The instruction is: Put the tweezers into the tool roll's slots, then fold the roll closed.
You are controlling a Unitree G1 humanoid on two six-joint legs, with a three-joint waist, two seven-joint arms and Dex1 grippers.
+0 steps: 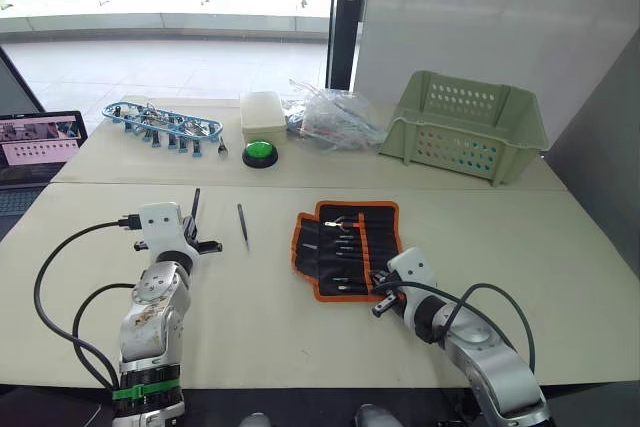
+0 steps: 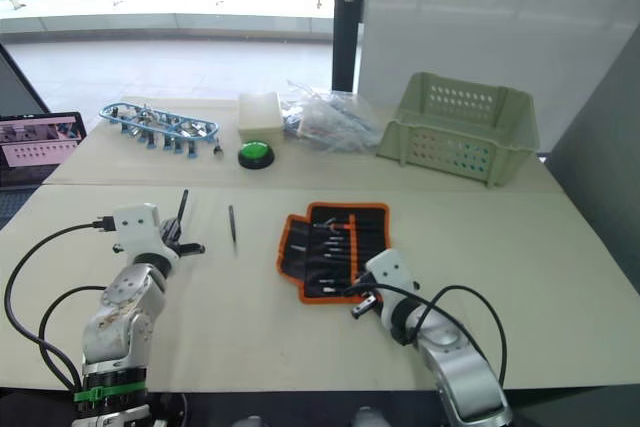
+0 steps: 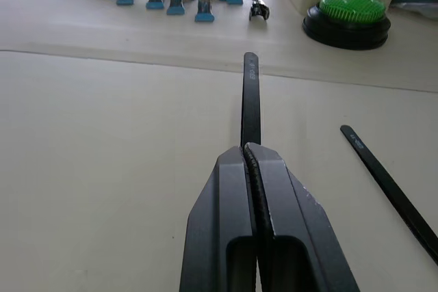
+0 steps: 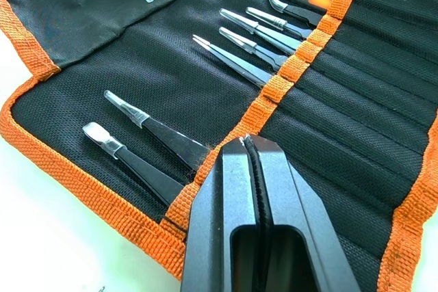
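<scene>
Flanking tool roll point(image 1: 346, 249): loose tweezers point(image 1: 242, 225), basket point(image 1: 466, 127).

A lab-like test room: worktables point(image 1: 300, 337), monitoring laptop point(image 1: 35, 147), green push button point(image 1: 260, 153).

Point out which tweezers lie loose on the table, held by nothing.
The tweezers lying bare on the table, between the left gripper and the tool roll. Another is clamped in that gripper; the rest sit in slots.
</scene>
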